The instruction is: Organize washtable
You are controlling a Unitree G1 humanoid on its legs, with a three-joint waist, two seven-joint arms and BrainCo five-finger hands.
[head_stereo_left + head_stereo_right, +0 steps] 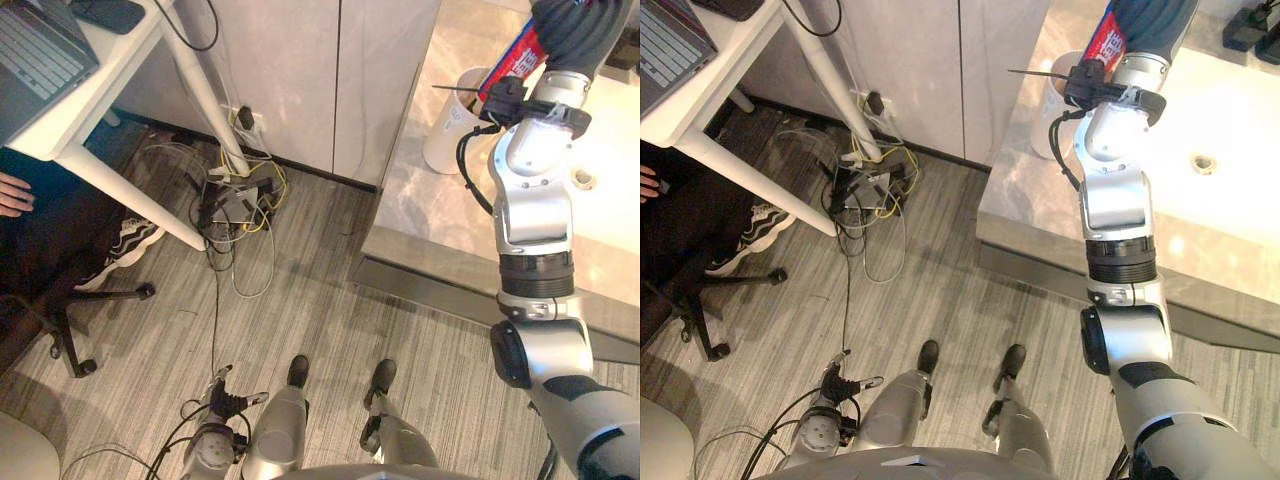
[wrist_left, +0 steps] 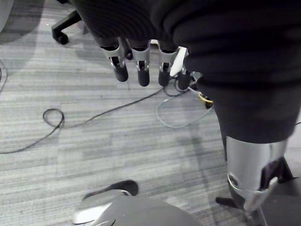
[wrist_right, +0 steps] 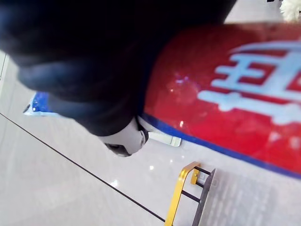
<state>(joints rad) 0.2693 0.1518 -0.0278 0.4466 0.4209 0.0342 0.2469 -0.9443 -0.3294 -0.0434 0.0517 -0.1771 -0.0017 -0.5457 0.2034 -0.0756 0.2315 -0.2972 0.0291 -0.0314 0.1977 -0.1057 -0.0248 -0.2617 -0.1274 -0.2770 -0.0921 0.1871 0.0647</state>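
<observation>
Red tube (image 1: 515, 58), clasped in the right hand (image 1: 573, 30) by the white cup (image 1: 445, 130), probably wants lowering upright and slowly into it, while the left hand (image 2: 141, 70) hangs slack-fingered.

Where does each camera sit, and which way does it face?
Left eye view: on the head, looking down at grey striped floor and grey marble washtable; right arm reaches away.
Right eye view: beside it, same scene; right robot hand at a red-and-blue pack.
Left wrist view: along the open, empty left robot hand, down at the floor.
Right wrist view: along the right robot hand at the pack, very close.
Shared: eye views and right wrist view show the pack.
</observation>
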